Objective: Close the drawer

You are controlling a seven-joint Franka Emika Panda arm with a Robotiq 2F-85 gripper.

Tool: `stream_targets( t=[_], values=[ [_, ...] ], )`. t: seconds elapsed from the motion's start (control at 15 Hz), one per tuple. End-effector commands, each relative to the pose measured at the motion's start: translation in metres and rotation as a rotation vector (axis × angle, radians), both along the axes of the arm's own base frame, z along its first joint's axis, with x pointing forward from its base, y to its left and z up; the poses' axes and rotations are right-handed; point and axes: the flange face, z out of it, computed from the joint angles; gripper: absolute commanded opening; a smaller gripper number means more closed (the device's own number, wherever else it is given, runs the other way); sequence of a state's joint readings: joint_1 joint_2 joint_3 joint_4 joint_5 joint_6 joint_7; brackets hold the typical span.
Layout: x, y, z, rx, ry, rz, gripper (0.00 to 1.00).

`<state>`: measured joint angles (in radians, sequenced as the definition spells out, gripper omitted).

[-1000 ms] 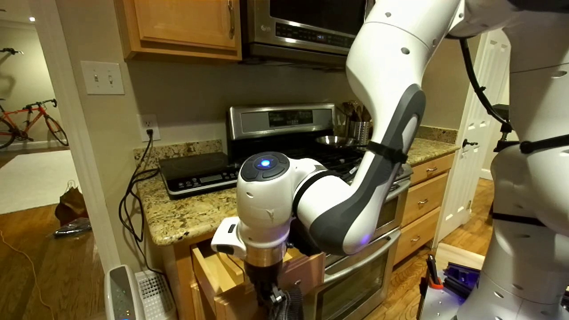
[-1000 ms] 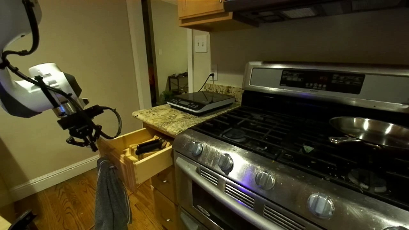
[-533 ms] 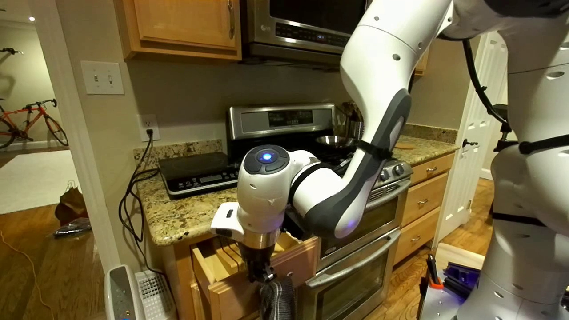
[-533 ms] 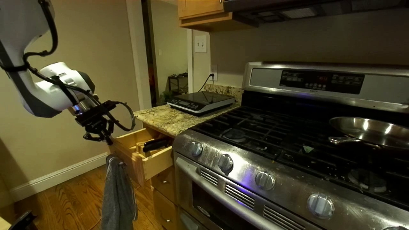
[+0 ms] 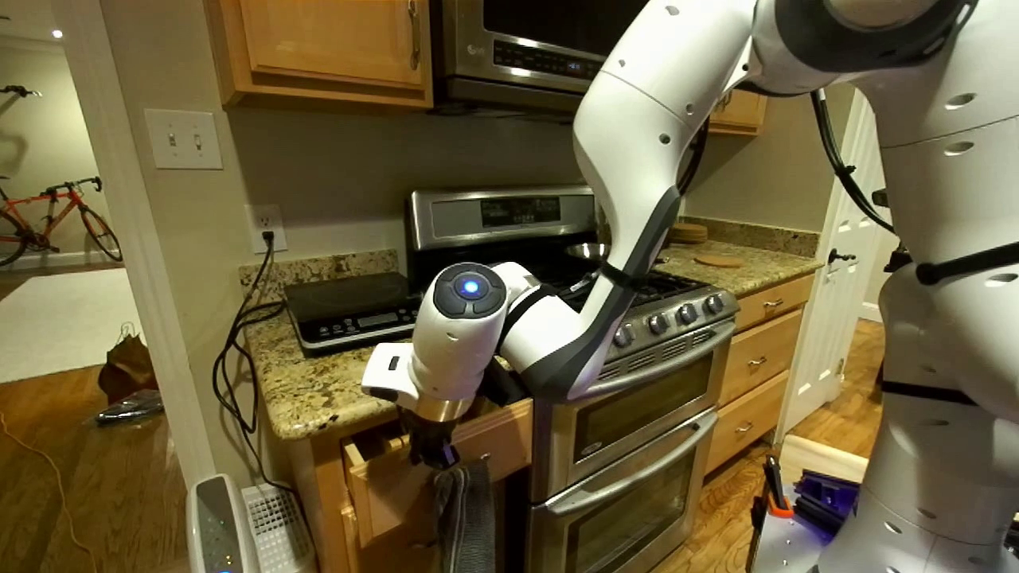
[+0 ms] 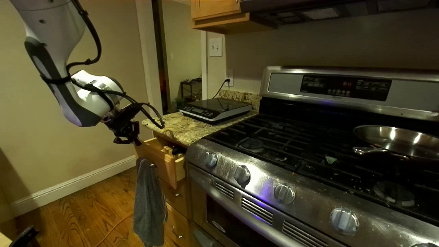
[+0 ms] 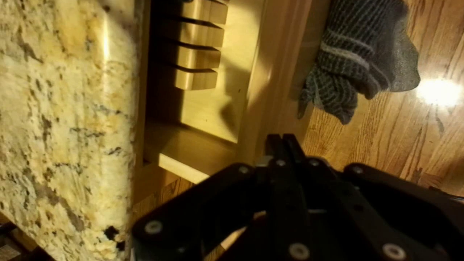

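The wooden drawer (image 5: 396, 495) under the counter is partly open in both exterior views (image 6: 165, 168). A grey towel (image 5: 466, 517) hangs from the handle on its front. In the wrist view the drawer's front panel (image 7: 275, 69) runs beside the counter edge, with a slotted wooden block (image 7: 201, 54) inside the drawer. My gripper (image 5: 436, 458) is shut and empty, fingers side by side (image 7: 282, 139), pointing down at the front panel's outer side near its top. It also shows there in an exterior view (image 6: 135, 141). The exact contact point is hidden.
The granite counter (image 6: 178, 125) overhangs the drawer and bears a black portable cooktop (image 6: 216, 109). The stove (image 6: 253, 181) stands beside the drawer, with a steel pan (image 6: 401, 140) on it. A white appliance (image 5: 215, 525) stands on the floor near the cabinet's side.
The gripper has moved toward the cabinet, and the drawer has slid further in with it. The towel has moved along with the drawer front. Less of the drawer's inside shows.
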<state>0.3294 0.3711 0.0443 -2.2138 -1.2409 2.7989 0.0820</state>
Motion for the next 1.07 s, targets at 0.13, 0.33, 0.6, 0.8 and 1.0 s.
stream_targets(
  t=[0.13,0.33,0.6,0.8,1.0],
  values=[
    [0.0,0.008,0.021,0.04,-0.071,0.028,0.04],
    [-0.015,0.019,0.04,0.067,-0.084,0.057,0.04],
    [-0.039,0.033,0.051,0.113,-0.032,0.037,0.03],
    [-0.059,0.046,0.06,0.147,0.022,0.006,0.04],
    [-0.079,0.057,0.071,0.173,0.074,-0.032,0.3]
  ],
)
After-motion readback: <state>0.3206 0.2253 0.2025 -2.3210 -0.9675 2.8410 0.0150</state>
